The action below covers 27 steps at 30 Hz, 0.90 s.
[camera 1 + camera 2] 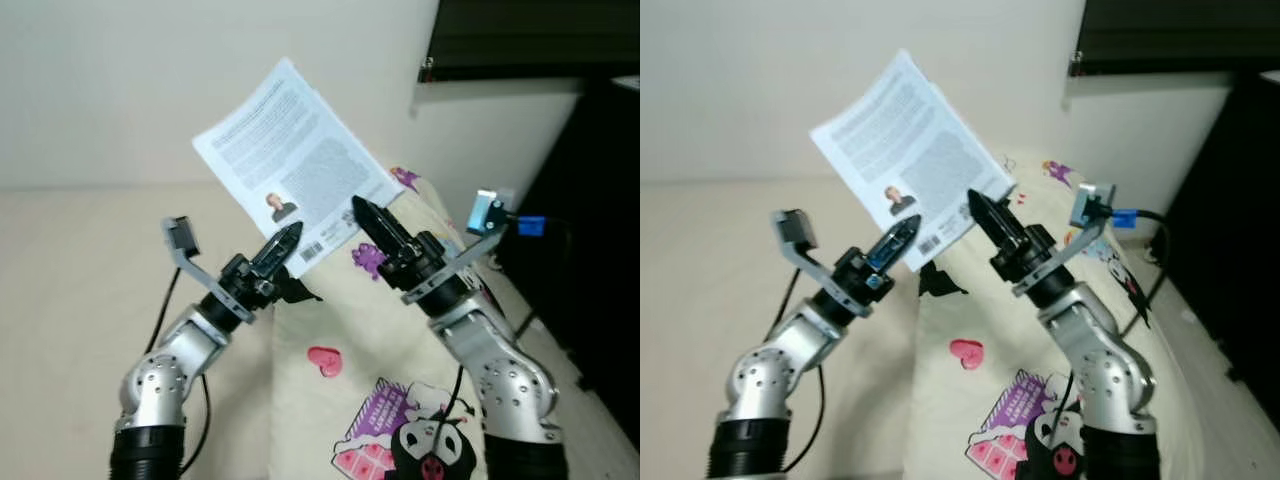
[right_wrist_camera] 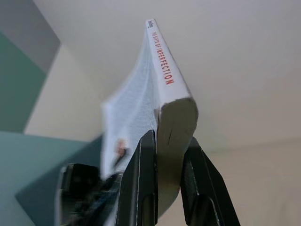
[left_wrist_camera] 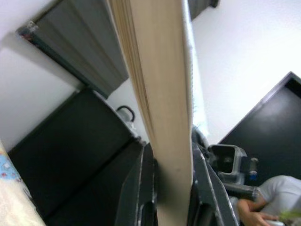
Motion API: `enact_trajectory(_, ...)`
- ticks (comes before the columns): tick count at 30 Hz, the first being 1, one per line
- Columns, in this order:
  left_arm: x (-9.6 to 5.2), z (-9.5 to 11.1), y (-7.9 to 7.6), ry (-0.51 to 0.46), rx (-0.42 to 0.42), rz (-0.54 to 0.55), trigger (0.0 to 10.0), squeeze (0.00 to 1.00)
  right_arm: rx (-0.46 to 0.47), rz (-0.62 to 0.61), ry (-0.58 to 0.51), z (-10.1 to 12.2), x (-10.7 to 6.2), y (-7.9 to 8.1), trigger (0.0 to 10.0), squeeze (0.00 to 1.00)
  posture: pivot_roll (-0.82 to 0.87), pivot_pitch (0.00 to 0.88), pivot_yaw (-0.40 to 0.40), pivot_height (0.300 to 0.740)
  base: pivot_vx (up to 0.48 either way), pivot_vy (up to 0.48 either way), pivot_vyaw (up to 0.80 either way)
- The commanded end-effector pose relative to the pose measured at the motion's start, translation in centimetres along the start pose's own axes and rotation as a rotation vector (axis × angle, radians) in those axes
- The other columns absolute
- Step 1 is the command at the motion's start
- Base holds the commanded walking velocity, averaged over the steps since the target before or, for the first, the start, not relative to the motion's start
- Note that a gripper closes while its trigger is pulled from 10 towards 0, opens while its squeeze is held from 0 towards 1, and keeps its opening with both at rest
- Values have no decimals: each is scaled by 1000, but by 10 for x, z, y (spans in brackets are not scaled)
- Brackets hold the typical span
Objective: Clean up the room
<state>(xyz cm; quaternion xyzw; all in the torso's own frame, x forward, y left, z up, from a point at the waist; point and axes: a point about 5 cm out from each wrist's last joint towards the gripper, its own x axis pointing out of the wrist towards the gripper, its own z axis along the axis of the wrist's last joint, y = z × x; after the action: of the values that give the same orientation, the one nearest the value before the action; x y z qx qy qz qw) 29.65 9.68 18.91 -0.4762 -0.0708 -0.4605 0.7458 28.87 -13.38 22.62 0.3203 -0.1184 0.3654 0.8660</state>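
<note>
- The left arm rises from the lower left, its silver elbow bent, and the left gripper (image 1: pixel 288 238) reaches up and inward to the lower corner of a book (image 1: pixel 296 165).
- In the left wrist view the two black fingers (image 3: pixel 141 188) sit on either side of the book's page edge (image 3: pixel 162 117), pressed against it, so the left gripper is clamped on the book.
- The book is held in the air between the two grippers, tilted like a diamond, with its white back cover facing out. The cover shows blocks of small print, a small portrait photo and a barcode near the bottom corner.
- Behind the book is a plain pale wall (image 1: pixel 120 90).
- The right gripper (image 1: pixel 362 212) meets the book's lower right edge. In the right wrist view its fingers (image 2: pixel 143 188) grip the spine end of the book (image 2: pixel 162 70), closed tight on it; red lettering runs along the spine.
- Below both arms lies a cream bedspread (image 1: pixel 330 400) printed with pink hearts and purple and black cartoon figures.
- The right arm climbs from the lower right, with a blue connector (image 1: pixel 530 225) beside its wrist camera.
- At the far right stands dark furniture (image 1: pixel 600 200), and a dark panel (image 1: pixel 530 35) sits high on the wall.
- In the left wrist view a person's arm in a white sleeve (image 3: pixel 270 188) shows at one corner.
</note>
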Motion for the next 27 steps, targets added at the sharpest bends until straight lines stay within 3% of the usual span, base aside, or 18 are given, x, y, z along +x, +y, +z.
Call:
enact_trajectory(1, 3, -8, -4, 35, -38, -47, 10000, 1000, -15, 34, -15, 3, 4, 7, 0, 0, -55, 0, 7, 726, 0, 0, 0)
enact_trajectory(5, 1, -8, -3, 35, -43, -50, 10000, 1000, -15, 34, -13, 3, 4, 7, 0, 0, -55, 0, 6, 736, 0, 0, 0)
enact_trajectory(6, 0, -9, 3, 54, 3, 16, 10000, 1000, -14, 32, -13, 4, 3, 7, 0, 0, -51, 0, 5, 740, 0, 0, 0)
enact_trajectory(13, -11, -12, 11, 85, -6, 49, 10000, 1000, -24, -16, -35, 6, 3, 1, 0, 0, -51, 0, 7, 740, 0, 0, 0)
enact_trajectory(17, -22, -11, 26, 109, 30, 146, 10000, 1000, -41, -97, -62, 11, 0, -11, 0, 0, -47, 0, 9, 740, 0, 0, 0)
enact_trajectory(19, -34, -9, 42, 111, 59, 255, 10000, 1000, -59, -160, -76, 16, -5, -21, 0, 0, -47, 0, 9, 740, 0, 0, 0)
enact_trajectory(21, -34, -9, 42, 111, 59, 255, 10000, 1000, -59, -160, -76, 16, -5, -21, 0, 0, -47, 0, 9, 740, 0, 0, 0)
enact_trajectory(22, -42, -7, 54, 120, 97, 353, 10000, 1000, -69, -197, -84, 18, -8, -27, 0, 0, -43, 0, 9, 740, 0, 0, 0)
enact_trajectory(24, -42, -7, 54, 120, 97, 353, 10000, 1000, -69, -197, -84, 18, -8, -27, 0, 0, -43, 0, 9, 740, 0, 0, 0)
enact_trajectory(25, -84, -4, 97, 141, 203, 758, 10000, 0, -132, -381, -39, 16, -29, -59, 0, 0, -40, 0, 13, 740, 0, 0, 0)
enact_trajectory(26, -84, -4, 97, 141, 203, 758, 10000, 0, -132, -381, -39, 16, -29, -59, 0, 0, -40, 0, 13, 740, 0, 0, 0)
enact_trajectory(27, -102, -3, 108, 150, 241, 895, 10000, 0, -163, -453, -8, 14, -39, -71, 0, 0, -40, 0, 13, 740, 0, 0, 0)
